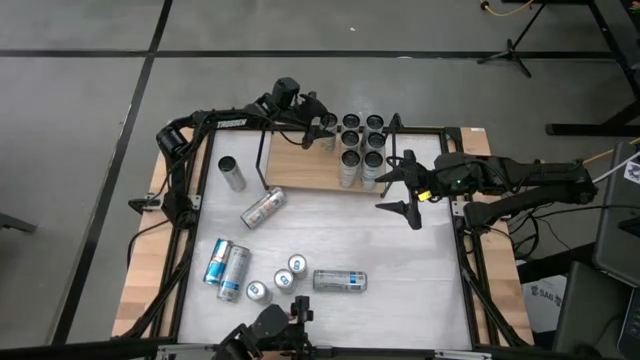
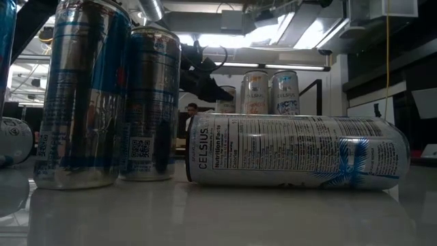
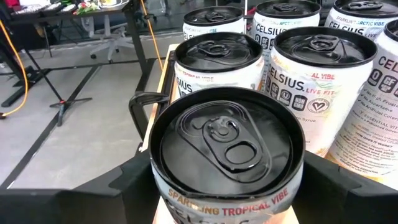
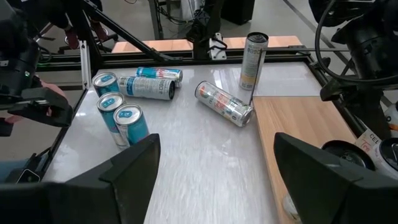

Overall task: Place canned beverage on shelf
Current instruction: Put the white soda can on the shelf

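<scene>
The shelf (image 1: pixel 300 168) is a light wooden board in a black rod frame at the table's far middle. Several black-topped cans (image 1: pixel 362 142) stand upright on its right end. My left gripper (image 1: pixel 322 130) reaches in from the left at the shelf's far edge and is open around one more black-topped can (image 3: pixel 227 140), just left of that group. My right gripper (image 1: pixel 405 188) is open and empty, hovering off the shelf's right end, near the standing cans. My left gripper's open fingers stand around the can's wall just below its top rim (image 3: pixel 158 177), one on each side. The fingers come level from the table's left. The can is upright; its bottom is hidden, so whether it stands on the board cannot be told.
On the white tabletop stand and lie more cans: an upright one (image 1: pixel 231 172), one on its side (image 1: pixel 264 207), a cluster near the front left (image 1: pixel 235 272) and one lying near the front (image 1: pixel 340 280). The shelf's left half is bare board.
</scene>
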You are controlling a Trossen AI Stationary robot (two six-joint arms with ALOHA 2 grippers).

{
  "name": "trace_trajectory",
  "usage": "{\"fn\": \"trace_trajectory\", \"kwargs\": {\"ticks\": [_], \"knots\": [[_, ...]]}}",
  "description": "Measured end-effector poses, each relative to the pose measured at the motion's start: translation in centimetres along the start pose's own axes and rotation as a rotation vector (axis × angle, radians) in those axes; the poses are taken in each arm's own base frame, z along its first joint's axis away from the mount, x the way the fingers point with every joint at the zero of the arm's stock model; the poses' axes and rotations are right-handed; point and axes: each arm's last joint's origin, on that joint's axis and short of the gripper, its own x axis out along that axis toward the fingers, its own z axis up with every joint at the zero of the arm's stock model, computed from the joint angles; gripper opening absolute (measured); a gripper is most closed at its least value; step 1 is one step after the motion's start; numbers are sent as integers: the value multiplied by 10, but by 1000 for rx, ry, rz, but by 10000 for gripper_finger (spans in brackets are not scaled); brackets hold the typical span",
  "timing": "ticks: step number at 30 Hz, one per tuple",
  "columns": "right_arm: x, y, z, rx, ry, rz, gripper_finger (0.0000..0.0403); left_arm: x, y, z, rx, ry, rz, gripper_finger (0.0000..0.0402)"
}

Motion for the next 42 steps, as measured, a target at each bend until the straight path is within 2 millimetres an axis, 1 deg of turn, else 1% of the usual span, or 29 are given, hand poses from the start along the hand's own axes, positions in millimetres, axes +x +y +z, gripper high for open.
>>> {"fn": "trace_trajectory", "kwargs": {"ticks": [9, 11, 17, 21, 26, 42], "knots": [[0, 0, 0, 0, 0, 2, 303, 0, 0, 0, 2, -4, 0, 283], [0, 0, 0, 0, 0, 2, 303, 0, 0, 0, 2, -2, 2, 291], [0, 0, 0, 0, 0, 2, 303, 0, 0, -1, -2, 5, 12, 334], [0, 0, 0, 0, 0, 3, 303, 0, 2, -2, -70, 22, 58, 348], [0, 0, -1, -1, 10, 2, 303, 0, 4, -2, -130, 39, 121, 350], [0, 0, -4, -3, 47, 0, 303, 7, -7, 3, -90, 37, 98, 351]]}}
